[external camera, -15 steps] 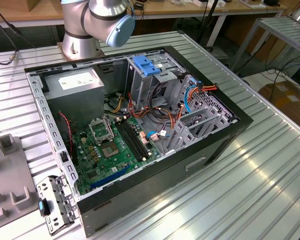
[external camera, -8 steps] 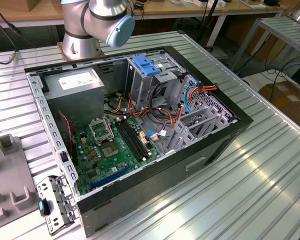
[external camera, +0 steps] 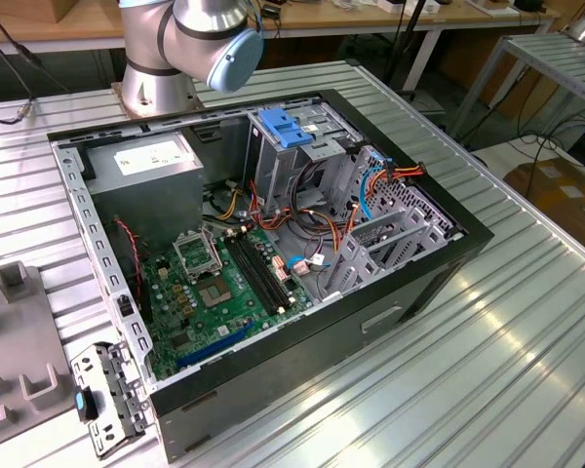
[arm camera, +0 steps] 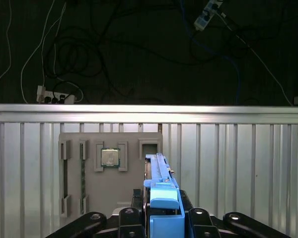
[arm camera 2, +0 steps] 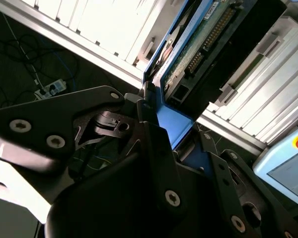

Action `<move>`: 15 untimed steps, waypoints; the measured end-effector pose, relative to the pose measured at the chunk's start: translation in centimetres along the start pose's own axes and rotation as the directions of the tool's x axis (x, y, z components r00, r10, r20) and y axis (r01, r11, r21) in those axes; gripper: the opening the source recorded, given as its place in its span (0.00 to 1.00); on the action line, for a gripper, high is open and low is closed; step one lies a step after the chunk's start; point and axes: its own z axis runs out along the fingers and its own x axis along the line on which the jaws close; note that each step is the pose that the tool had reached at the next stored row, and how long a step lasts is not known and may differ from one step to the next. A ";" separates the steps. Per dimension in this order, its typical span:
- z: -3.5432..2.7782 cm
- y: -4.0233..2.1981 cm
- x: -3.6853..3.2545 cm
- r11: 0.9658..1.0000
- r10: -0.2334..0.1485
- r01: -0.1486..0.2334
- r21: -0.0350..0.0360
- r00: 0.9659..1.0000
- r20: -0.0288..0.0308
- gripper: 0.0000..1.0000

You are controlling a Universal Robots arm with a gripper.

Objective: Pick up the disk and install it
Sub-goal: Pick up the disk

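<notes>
In both wrist views my gripper (arm camera: 161, 210) is shut on the disk (arm camera: 159, 173), which stands edge-on between the dark fingers (arm camera: 196, 215). A blue side rail runs along its edge. In the second wrist view the disk (arm camera 2: 203, 39) shows its green circuit board and connector pins, and the gripper (arm camera 2: 169, 136) clamps its blue rail. The disk hangs above the ribbed metal table, next to a grey fixture plate (arm camera: 89, 193). In the exterior view the open computer case (external camera: 448, 263) lies on the table, with a drive cage under a blue latch (external camera: 288, 127).
The arm's base and elbow (external camera: 190, 44) stand behind the case. Inside the case are a grey power supply box (external camera: 141, 171), a green motherboard (external camera: 224, 283) and loose cables (external camera: 370, 180). A chip (arm camera: 109, 157) rests in the fixture plate. The table edge (arm camera: 149, 111) drops to a floor with cables.
</notes>
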 end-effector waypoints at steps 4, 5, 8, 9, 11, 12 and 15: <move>-0.14 0.00 0.00 1.000 0.000 0.000 0.000 1.000 0.000 0.37; -0.20 0.00 -0.01 1.000 0.000 0.000 -0.001 1.000 0.000 0.37; -0.40 0.00 -0.01 1.000 0.000 0.000 -0.001 1.000 0.000 0.37; -0.46 0.00 -0.01 1.000 0.000 0.000 -0.001 1.000 0.000 0.37; -0.57 0.00 -0.01 1.000 0.000 0.000 -0.001 1.000 0.000 0.37; -0.62 0.00 -0.01 1.000 0.000 0.000 -0.001 1.000 0.000 0.37; -0.84 0.00 -0.02 1.000 0.000 0.000 -0.001 1.000 0.000 0.37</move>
